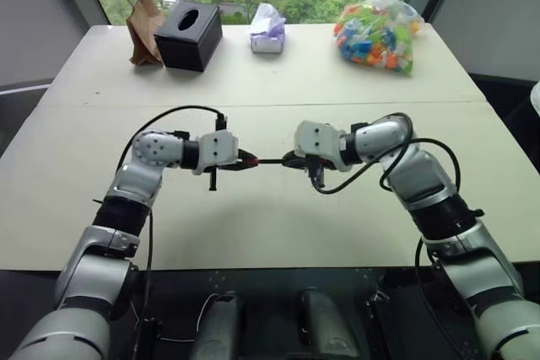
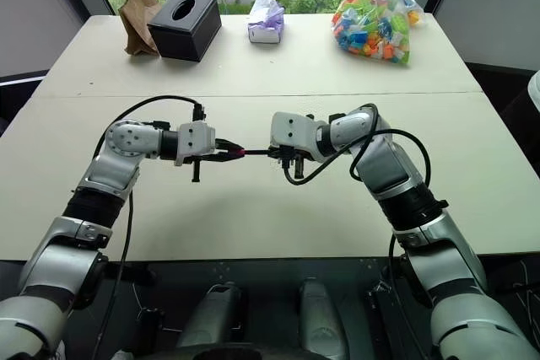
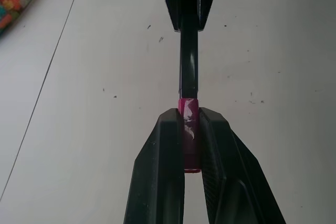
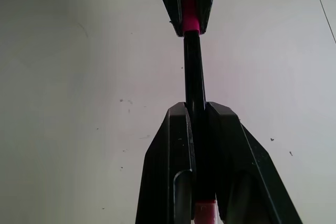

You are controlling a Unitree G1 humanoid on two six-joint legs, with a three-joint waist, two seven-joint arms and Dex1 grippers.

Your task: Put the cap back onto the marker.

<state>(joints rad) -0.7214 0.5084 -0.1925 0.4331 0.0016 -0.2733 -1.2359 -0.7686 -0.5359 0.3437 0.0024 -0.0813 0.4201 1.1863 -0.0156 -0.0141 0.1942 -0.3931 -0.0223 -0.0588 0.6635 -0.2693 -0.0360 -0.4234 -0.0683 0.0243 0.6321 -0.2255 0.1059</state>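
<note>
Gripping the tiny red-pink cylindrical plastic cap (image 3: pixel 189 129) between its two black fingers, the left end effector (image 1: pixel 245 161) faces the right end effector (image 1: pixel 289 159), which is clenched on the thin black pen-like marker (image 4: pixel 194 72). Cap and marker meet end to end in the air between them, above the pale table (image 1: pixel 253 225). Well beyond, at the table's far edge, stand a black tissue box (image 1: pixel 188 34), a brown paper bag (image 1: pixel 143 27) and a clear bag of colourful pieces (image 1: pixel 375 33).

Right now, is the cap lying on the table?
No. The cap is pinched between the left gripper's fingers, above the table, meeting the end of the marker held by the right gripper.
</note>
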